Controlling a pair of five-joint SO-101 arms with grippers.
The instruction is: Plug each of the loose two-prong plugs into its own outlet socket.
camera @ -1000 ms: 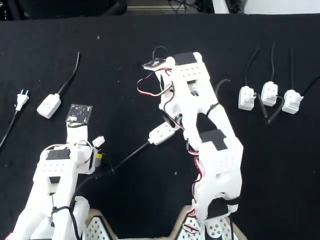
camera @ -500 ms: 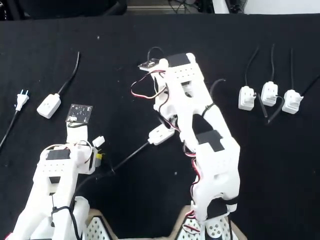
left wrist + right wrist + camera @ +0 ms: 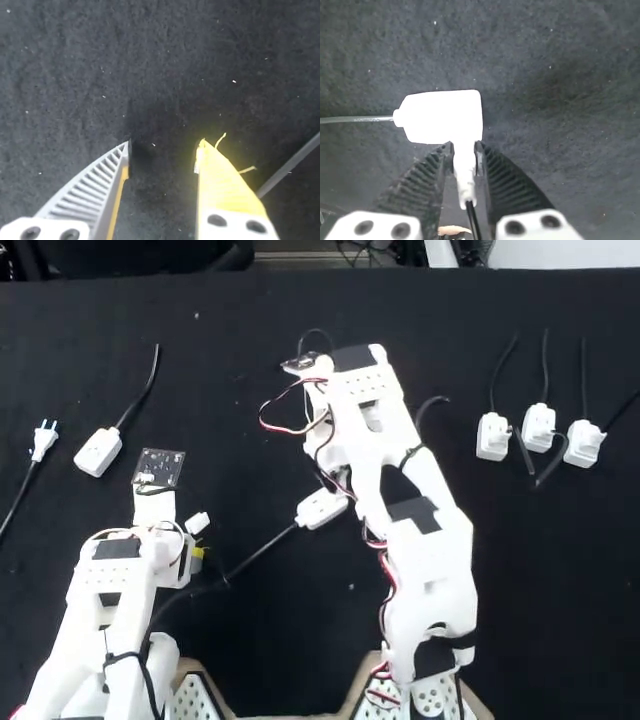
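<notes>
**Right gripper** [image 3: 464, 150]: fingers were clamped on a white plug [image 3: 465, 172], whose nose met the white socket [image 3: 442, 116] at table centre.
- Step in hand: seating this plug. The prongs were possibly not fully home, as the joint was hidden.
- Next move called for a straight push. The socket lay unbraced and might slide.

**Left gripper** [image 3: 162, 152]: fingers stood apart, holding nothing, over the black table [image 3: 75, 60], with a cable [image 3: 290, 170] beside.

**Far left:** a loose plug [image 3: 43, 438] lay near a spare socket [image 3: 97, 451].

**Far right:** three sockets [image 3: 538, 427] sat in a row, close together.
</notes>
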